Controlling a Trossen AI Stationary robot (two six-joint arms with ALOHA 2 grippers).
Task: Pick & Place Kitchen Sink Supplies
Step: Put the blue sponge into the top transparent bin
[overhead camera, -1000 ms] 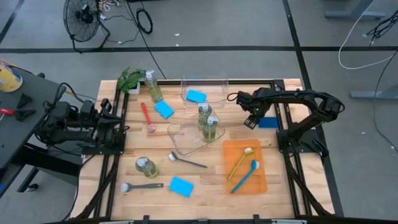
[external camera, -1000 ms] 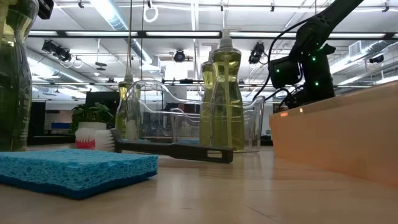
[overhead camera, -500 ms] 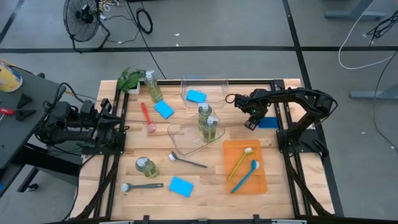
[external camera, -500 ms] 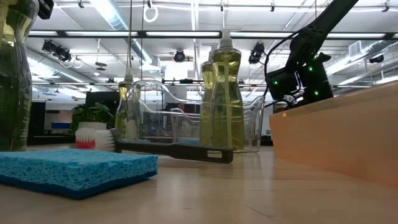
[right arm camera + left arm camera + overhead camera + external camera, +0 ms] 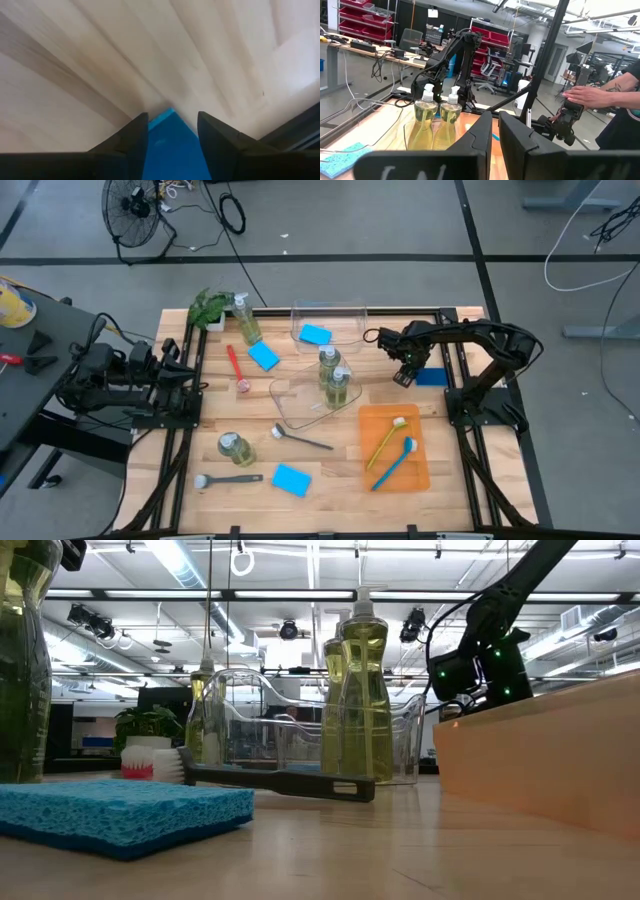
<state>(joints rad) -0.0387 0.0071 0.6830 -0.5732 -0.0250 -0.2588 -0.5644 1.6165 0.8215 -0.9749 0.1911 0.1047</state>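
Observation:
My right gripper (image 5: 403, 375) is open and points down at the table's right side. In the right wrist view its fingers (image 5: 172, 116) stand on either side of one corner of a flat blue sponge (image 5: 170, 145), which lies by the right edge (image 5: 432, 377). My left gripper (image 5: 192, 380) waits shut at the left edge. Two pump bottles (image 5: 333, 375) stand in a clear bin, one (image 5: 245, 320) stands by the plant, and one (image 5: 236, 448) stands near the front. More blue sponges (image 5: 264, 357) (image 5: 291, 479) lie on the table. A red brush (image 5: 236, 367) lies left of the bin.
A second clear bin (image 5: 345, 315) at the far edge holds a blue sponge (image 5: 315, 335). The orange tray (image 5: 420, 470) holds a yellow-green and a blue brush. Two dark brushes (image 5: 300, 438) (image 5: 228, 479) lie near the front. A plant (image 5: 210, 307) stands at the far left corner. Bare wood lies between bin and right gripper.
My right gripper has dipped a little toward the table over the blue sponge at the right edge and has turned slightly. Its elbow has drawn in toward the table's left. It has held still for the last half second.

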